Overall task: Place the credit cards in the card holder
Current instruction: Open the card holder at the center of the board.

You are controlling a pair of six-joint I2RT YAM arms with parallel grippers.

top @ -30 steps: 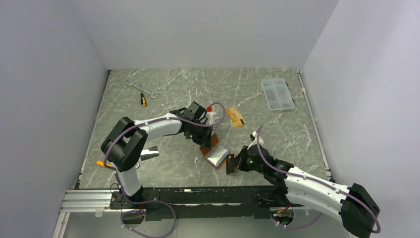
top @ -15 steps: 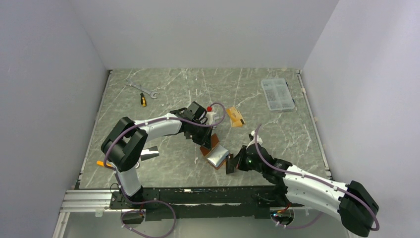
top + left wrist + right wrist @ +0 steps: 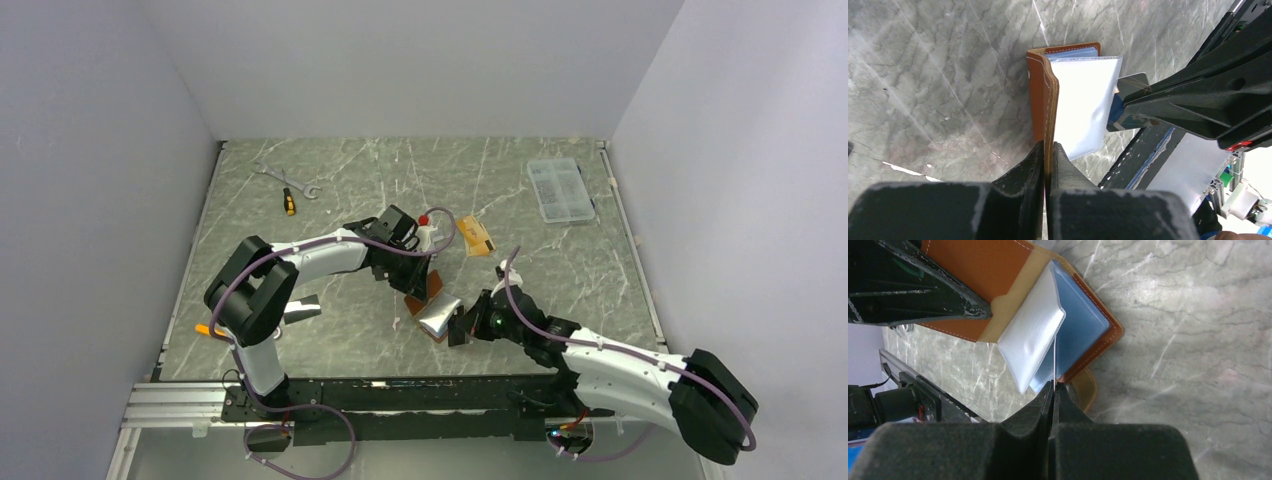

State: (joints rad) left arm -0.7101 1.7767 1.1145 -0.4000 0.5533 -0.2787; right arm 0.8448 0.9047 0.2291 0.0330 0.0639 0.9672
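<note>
Two grippers meet at the card holder [image 3: 432, 310], open at six o'clock of the worktop's [image 3: 330, 340] centre. My left gripper [image 3: 1048, 150] is clenched on its tan cover. My right gripper [image 3: 1054, 390] pinches a card [image 3: 1054, 360] edge-on, tip at the clear sleeve [image 3: 1030, 347]. An orange card [image 3: 477, 236] lies at the holder's one o'clock.

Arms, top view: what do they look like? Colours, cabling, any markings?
Both alike: the left arm and right arm have white link shells between bulky black joint housings. A thin purple cable runs along each in loops. A green light shows at the right wrist. The fingers are black tapered wedges with scuffed whitish edges. No lettering legible.
</note>
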